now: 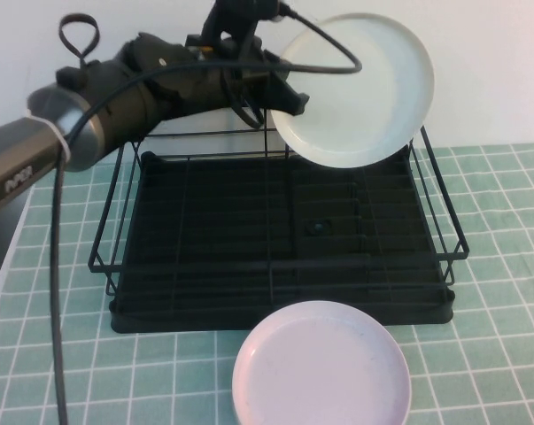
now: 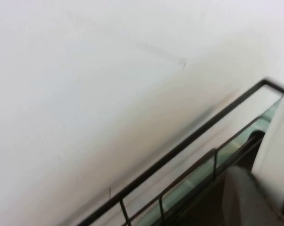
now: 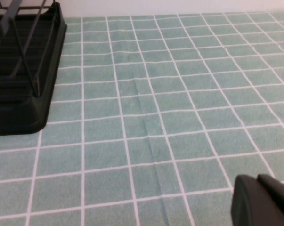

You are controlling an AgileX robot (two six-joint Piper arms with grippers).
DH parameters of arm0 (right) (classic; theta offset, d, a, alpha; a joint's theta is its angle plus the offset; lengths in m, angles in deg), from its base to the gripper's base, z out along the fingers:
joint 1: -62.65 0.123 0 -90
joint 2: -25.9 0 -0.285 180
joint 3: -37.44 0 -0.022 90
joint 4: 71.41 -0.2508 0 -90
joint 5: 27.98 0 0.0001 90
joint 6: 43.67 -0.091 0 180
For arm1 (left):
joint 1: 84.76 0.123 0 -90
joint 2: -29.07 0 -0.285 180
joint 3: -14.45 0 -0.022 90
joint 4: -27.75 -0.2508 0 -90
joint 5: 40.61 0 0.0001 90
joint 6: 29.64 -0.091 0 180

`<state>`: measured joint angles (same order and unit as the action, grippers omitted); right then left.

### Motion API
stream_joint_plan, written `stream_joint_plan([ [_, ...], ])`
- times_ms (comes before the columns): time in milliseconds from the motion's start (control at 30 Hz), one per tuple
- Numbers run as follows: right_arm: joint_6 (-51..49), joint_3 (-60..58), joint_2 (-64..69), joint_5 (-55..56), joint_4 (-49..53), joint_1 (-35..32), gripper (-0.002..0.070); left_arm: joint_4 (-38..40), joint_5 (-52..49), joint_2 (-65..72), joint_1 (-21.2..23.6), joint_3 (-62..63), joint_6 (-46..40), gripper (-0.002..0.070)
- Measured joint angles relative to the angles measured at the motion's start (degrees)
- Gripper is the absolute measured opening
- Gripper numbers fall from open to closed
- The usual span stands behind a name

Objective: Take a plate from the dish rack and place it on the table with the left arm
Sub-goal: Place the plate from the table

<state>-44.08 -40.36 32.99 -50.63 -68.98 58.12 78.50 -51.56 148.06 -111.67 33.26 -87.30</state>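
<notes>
- Left hand (image 1: 282, 96) closed on the lower left rim of the plate (image 1: 359, 88), holding it up on edge, face toward the camera, above the rear right corner of the dish rack (image 1: 280, 252); plate is clear of the wires, touching nothing but the hand
- Edge grip likely because a plate standing in a holder offers only its rim; lifted high so it clears the top rail before swinging out
- Left arm (image 1: 89, 119) reaches in from the left across the rack's back rail, cable looping over it
- Plate: round, smooth, glossy, pale mint-white, shallow raised rim
- Rack: thin black wire sides, dark ribbed tray base, no dishes left inside as far as visible
- Second plate (image 1: 321, 367), pinkish-lavender, lies flat on the counter (image 1: 506, 266) just in front of the rack
- Counter: small mint-green tiles, white grout, matte
- Right hand (image 3: 262, 200) low over bare tiles right of the rack, parked; it is closed and empty
- Judgement: lift done, set-down not yet
</notes>
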Motion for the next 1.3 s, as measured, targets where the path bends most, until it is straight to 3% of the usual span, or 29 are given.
stream_joint_plan([
  [233, 0.0, 0.0, 0.0, 0.0, 0.0, 0.0, -0.0002, 0.0, -4.9, -6.4, 0.0, 0.0, 0.0, 0.0011],
  [533, 0.0, 0.0, 0.0, 0.0, 0.0, 0.0, -0.0002, -4.3, -19.6, -16.8, 0.0, 0.0, 3.2, 0.0009],
  [767, 0.0, 0.0, 0.0, 0.0, 0.0, 0.0, -0.0002, -22.3, -28.6, -25.4, 0.0, 0.1, 20.1, 0.0009],
  [1000, 0.0, 0.0, 0.0, 0.0, 0.0, 0.0, -0.0002, -36.7, -50.7, -28.3, 0.0, 0.5, 38.9, 0.0008],
  [1133, 0.0, 0.0, 0.0, 0.0, 0.0, 0.0, -0.0002, -36.4, -59.1, -27.7, 0.0, -1.8, 41.2, 0.0008],
  [1300, 0.0, 0.0, 0.0, 0.0, 0.0, 0.0, -0.0002, -30.8, -59.3, -27.6, 0.0, -8.9, 41.9, 0.0008],
])
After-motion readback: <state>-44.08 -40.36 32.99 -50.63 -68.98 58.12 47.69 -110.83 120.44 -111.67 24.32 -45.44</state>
